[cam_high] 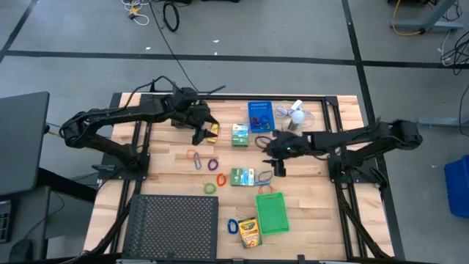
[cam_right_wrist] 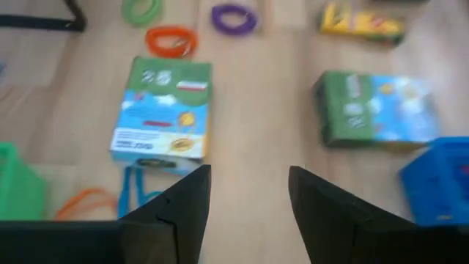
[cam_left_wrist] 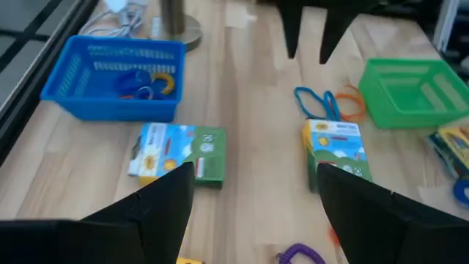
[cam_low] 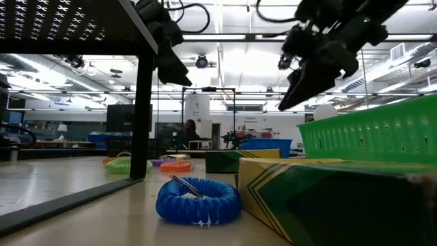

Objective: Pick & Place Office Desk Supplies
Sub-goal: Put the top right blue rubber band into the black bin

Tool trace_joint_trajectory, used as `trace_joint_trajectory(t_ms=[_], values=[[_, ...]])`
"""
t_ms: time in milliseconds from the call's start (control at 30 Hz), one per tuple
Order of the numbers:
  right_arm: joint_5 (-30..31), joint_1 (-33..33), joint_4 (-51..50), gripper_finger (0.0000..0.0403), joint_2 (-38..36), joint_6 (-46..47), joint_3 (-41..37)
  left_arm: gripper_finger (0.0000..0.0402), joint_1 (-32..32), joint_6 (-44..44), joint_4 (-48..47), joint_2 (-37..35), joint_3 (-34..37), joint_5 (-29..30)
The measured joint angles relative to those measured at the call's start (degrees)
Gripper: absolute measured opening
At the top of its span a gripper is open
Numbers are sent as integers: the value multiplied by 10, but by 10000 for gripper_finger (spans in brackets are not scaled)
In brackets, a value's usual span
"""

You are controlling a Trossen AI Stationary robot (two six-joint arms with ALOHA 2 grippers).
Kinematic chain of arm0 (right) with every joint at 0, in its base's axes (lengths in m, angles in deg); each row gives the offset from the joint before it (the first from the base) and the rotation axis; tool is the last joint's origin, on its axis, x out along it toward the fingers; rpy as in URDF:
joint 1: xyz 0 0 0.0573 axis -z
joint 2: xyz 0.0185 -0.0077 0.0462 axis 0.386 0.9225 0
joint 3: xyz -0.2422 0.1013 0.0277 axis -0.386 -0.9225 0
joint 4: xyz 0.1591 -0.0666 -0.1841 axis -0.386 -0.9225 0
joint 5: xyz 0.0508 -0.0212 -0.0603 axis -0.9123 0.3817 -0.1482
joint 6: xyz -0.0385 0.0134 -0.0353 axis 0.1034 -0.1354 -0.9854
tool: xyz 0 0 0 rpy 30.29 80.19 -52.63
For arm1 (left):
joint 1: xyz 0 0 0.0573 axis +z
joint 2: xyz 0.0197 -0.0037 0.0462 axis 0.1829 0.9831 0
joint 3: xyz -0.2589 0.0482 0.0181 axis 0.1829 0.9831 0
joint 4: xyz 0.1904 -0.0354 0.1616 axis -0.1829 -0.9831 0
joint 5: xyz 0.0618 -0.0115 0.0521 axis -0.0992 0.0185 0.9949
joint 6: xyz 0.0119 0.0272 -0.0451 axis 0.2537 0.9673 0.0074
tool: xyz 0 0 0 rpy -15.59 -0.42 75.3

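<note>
Wooden bench, seen from above. Two green-white boxes: one just past centre toward 12 o'clock, one near centre. Two bins in sight: blue bin at 12, green bin at 5. One yellow crayon box at 6, a blue coil loop touching it. Five more loops lie loose left of centre. One small yellow crayon box lies under the left pincer, jaws apart, holding nothing. Right pincer hovers beside the central box, jaws apart, empty.
</note>
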Motion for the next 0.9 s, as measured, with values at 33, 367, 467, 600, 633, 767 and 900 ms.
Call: trace_joint_trajectory(t_ms=[33,367,467,600,633,767,900], values=[[-8,0,-13,192,9,5,8,293,-8,3,0,0,0,10],[-66,-20,-196,192,84,50,57,293,-78,35,-9,0,0,59],[-62,-30,-185,192,110,58,58,293,-89,41,-3,0,0,60],[-42,-34,-179,192,138,62,57,293,-91,35,1,0,0,69],[-40,-34,-175,192,145,62,57,293,-90,29,0,0,0,77],[-40,-34,-142,192,160,61,57,293,-90,3,0,5,0,112],[-40,-34,-124,189,169,61,57,293,-93,1,11,15,0,115]])
